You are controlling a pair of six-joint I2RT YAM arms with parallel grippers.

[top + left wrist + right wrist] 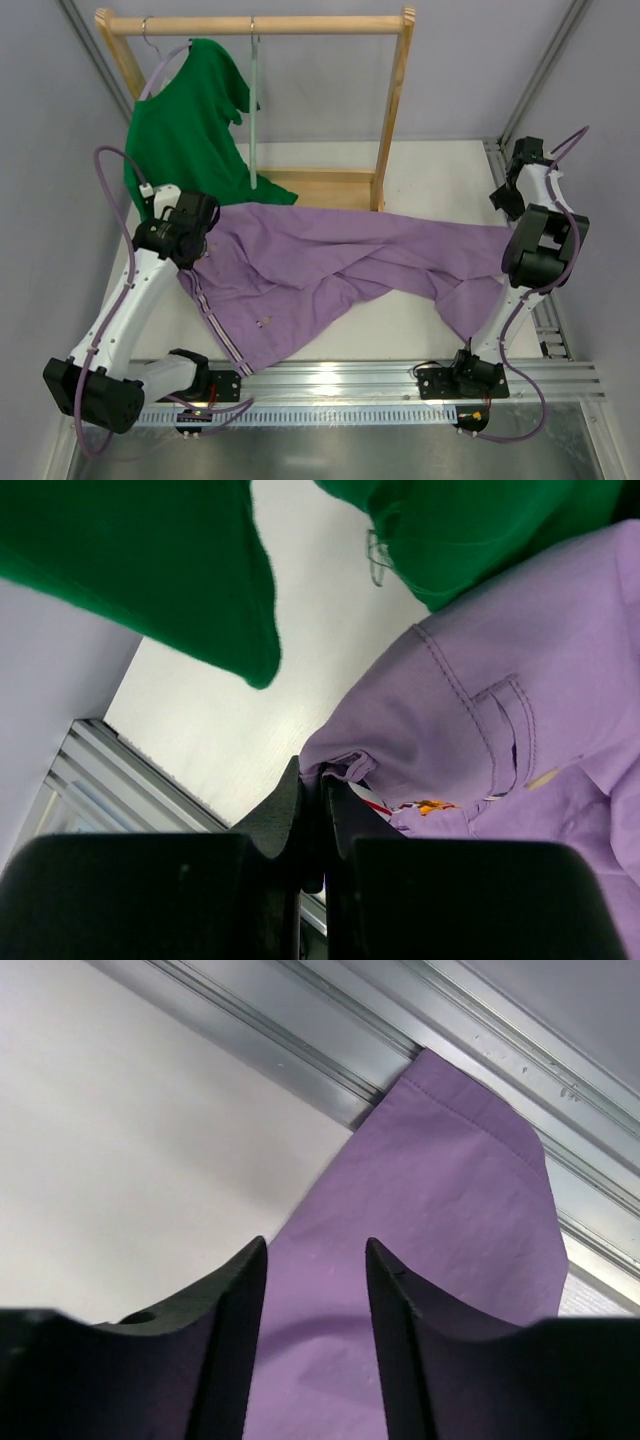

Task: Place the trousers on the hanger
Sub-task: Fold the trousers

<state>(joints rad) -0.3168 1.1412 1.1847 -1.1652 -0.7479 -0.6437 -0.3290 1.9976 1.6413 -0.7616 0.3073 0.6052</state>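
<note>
- Furthest left, the left gripper (322, 780) is pinched tight on the waistband edge of the trousers (330, 270), with a fold of lilac cloth caught between its closed jaws.
- Just behind it, a dark green T-shirt (185, 130) hangs on a lavender hanger (163, 72) from the wooden rack (395, 110), and its hem droops near the waistband.
- Next along the rail hangs the hanger (254, 110), pale grey-green and seen edge-on. It is bare and apart from the trousers.
- Across the middle, the trousers lie rumpled on the white table (440, 180). The striped waistband is at the left and the legs stretch to the right, one reaching farther than the other.
- At the right, the right gripper (315, 1250) hovers over the end of the longer leg with its fingers parted and cloth showing in the gap between them, not clamped. That cuff lies over the metal rail (300, 1045) at the table's edge.
</note>
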